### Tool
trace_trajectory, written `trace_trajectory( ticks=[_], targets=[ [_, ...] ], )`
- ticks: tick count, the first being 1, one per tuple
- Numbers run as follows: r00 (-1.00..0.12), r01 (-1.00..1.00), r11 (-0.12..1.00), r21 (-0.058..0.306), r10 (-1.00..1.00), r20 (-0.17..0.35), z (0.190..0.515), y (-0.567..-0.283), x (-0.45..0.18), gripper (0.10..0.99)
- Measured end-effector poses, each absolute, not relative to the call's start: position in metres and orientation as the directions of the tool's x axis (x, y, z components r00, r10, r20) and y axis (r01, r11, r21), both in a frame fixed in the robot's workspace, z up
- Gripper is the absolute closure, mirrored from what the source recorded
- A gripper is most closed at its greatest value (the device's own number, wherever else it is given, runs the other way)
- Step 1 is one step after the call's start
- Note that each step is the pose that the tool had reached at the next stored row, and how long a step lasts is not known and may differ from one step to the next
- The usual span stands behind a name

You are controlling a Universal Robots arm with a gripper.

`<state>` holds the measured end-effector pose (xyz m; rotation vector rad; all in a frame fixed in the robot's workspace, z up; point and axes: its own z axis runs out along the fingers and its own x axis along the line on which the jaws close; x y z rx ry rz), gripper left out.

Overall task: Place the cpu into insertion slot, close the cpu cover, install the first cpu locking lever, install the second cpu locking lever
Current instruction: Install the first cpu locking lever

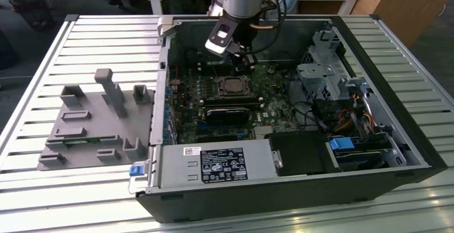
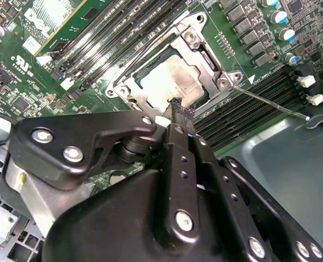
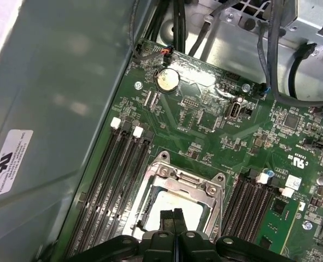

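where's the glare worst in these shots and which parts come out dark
Exterior view: the table slats wash out white, while the inside of the case sits dim. Second wrist view: the cpu top glares pale, with the gripper a dark shape in front. First wrist view: a bright sheen lies on the board around the coin battery.

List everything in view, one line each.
computer case: one, black, open, on the slatted table
motherboard: one, green, inside the case
cpu: one, silver-tan, seated mid-motherboard
cpu cover: one, silvery frame, around the cpu
lever: one, thin silver rod, slanting out from the cover's corner
coin battery: one, silver, on the motherboard
fixture block: one, grey, beside the case, exterior view's left
gripper: one, black, shut, above the cpu's edge
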<state>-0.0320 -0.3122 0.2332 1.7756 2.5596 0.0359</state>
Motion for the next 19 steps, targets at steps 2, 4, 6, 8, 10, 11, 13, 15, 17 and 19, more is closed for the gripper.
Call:
trace_trajectory(
  ticks=[2,4,6,8,10,11,13,15,17,19],
  targets=[
    [-0.354,0.935,0.354,0.034,0.935,-0.008,0.2332,-0.3122,-0.0319,0.965],
    [-0.358,0.933,0.358,0.034,0.934,-0.008,0.2332,-0.3122,-0.0319,0.965],
    [-0.362,0.931,0.362,0.034,0.932,-0.008,0.2332,-0.3122,-0.0319,0.965],
    [-0.366,0.930,0.366,0.034,0.930,-0.008,0.2332,-0.3122,-0.0319,0.965],
    [-0.370,0.928,0.370,0.034,0.929,-0.008,0.2332,-0.3122,-0.0319,0.965],
    [-0.372,0.927,0.372,0.034,0.928,-0.008,0.2332,-0.3122,-0.0319,0.965],
    [-0.377,0.926,0.377,0.034,0.926,-0.008,0.2332,-0.3122,-0.0319,0.965],
    [-0.381,0.924,0.381,0.034,0.924,-0.008,0.2332,-0.3122,-0.0319,0.965],
    [-0.386,0.922,0.386,0.034,0.922,-0.008,0.2332,-0.3122,-0.0319,0.965],
    [-0.391,0.920,0.391,0.034,0.920,-0.008,0.2332,-0.3122,-0.0319,0.965]
  ],
)
